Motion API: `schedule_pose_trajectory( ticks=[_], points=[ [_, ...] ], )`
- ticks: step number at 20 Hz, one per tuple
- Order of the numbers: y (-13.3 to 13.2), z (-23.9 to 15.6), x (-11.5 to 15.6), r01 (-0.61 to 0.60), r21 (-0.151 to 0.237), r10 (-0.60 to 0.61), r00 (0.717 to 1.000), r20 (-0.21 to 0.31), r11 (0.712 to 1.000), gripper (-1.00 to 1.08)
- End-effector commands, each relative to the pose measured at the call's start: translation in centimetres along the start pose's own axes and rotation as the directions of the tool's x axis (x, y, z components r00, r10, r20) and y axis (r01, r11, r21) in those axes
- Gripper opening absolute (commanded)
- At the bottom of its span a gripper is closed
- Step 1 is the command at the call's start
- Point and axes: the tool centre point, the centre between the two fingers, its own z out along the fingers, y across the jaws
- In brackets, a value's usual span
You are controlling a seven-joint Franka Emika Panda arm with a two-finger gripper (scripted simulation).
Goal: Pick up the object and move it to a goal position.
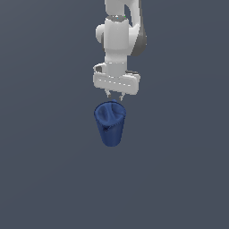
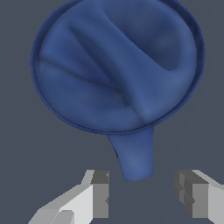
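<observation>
This is a simulator's bare rendered scene, not a real room: a flat, uniform grey-blue ground (image 1: pixel 44 179) fills both views around the white robot arm (image 1: pixel 117 40), which has smooth, untextured shading (no walls or furniture give any sign of a home or lab).

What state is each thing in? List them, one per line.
Dark blue cup: upright on the grey floor, wide rim up, inner surface folded, not gripped.
Gripper: open, fingers apart with nothing between them, hovering just above the cup's rim and touching nothing.
</observation>
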Motion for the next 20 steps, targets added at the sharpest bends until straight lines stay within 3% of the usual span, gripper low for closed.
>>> schedule_pose_trajectory(
  ticks=[1,20],
  points=[
    [0.1,0.3,-0.3,-0.026,0.008,0.026,1.0,-0.018,1.0,0.28],
    [0.2,2.3,-0.9,-0.065,0.023,0.066,0.997,-0.043,0.998,0.28]
  ],
)
